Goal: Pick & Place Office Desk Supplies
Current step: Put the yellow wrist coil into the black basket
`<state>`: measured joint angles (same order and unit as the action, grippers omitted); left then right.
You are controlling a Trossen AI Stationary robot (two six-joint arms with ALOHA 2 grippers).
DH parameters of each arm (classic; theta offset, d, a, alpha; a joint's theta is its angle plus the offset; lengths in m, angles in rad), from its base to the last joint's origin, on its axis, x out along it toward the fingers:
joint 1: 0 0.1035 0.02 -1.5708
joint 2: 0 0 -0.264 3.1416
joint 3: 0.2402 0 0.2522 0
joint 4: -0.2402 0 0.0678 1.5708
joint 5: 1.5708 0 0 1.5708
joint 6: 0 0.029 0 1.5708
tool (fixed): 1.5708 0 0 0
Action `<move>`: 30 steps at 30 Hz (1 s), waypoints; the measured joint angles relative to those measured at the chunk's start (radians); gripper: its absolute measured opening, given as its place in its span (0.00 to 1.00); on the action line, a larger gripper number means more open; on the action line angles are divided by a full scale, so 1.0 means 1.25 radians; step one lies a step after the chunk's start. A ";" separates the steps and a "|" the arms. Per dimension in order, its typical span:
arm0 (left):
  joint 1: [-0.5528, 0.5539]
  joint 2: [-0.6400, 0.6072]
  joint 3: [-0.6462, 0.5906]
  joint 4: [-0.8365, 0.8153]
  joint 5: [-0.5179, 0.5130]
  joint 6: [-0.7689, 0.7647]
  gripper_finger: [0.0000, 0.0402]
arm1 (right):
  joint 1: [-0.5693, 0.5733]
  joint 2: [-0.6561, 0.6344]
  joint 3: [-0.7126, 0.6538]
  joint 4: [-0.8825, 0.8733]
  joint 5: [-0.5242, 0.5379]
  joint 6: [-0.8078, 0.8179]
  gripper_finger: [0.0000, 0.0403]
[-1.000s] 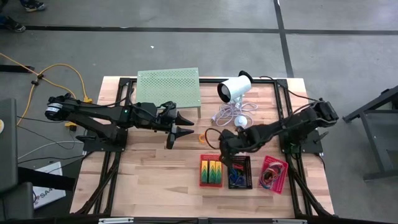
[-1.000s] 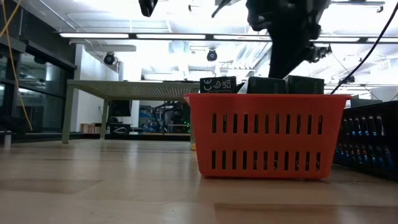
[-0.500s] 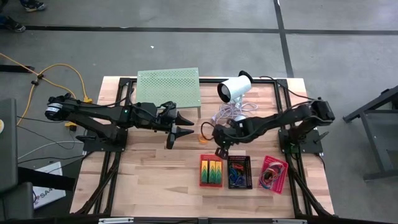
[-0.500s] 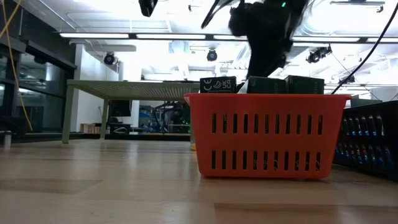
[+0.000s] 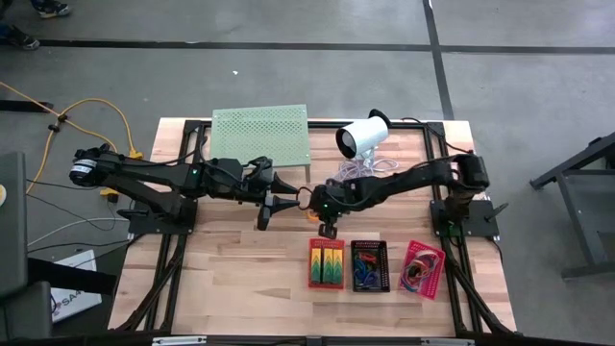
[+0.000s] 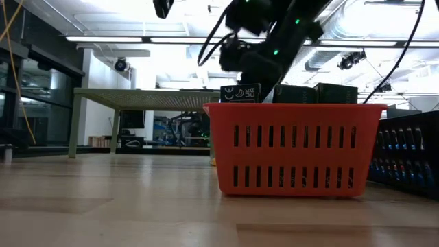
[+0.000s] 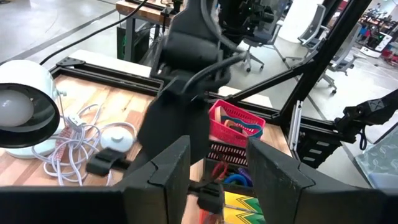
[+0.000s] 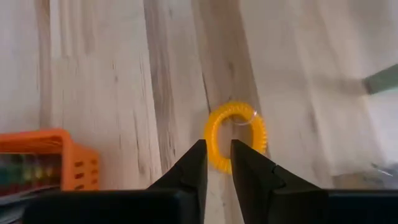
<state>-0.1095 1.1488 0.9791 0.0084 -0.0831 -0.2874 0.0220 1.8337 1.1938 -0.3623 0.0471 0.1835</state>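
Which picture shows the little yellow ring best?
The right wrist view: the yellow ring lies whole on the wood, just beyond the right gripper. From above it is a tiny speck beside the arm. The low view shows only a sliver of it, and the left wrist view does not show it.

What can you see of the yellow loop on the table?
The yellow loop is a small coiled ring, plastic by its look, with an open centre. It lies flat on the bare wood table, clear of the red basket. The right gripper hangs just above it, fingers narrowly parted over its rim; contact cannot be told.
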 joint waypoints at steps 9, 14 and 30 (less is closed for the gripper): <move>0.000 0.000 0.000 0.000 0.000 0.000 0.38 | -0.026 0.033 0.000 0.055 -0.048 -0.034 0.33; 0.000 0.000 0.000 0.000 0.000 0.000 0.38 | -0.016 0.032 0.000 0.055 -0.037 -0.037 0.39; 0.000 0.000 0.000 0.004 0.000 0.000 0.38 | 0.024 0.096 0.000 0.118 0.045 -0.022 0.33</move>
<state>-0.1093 1.1488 0.9791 0.0132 -0.0834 -0.2874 0.0518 1.9537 1.1934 -0.2153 0.1034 0.1566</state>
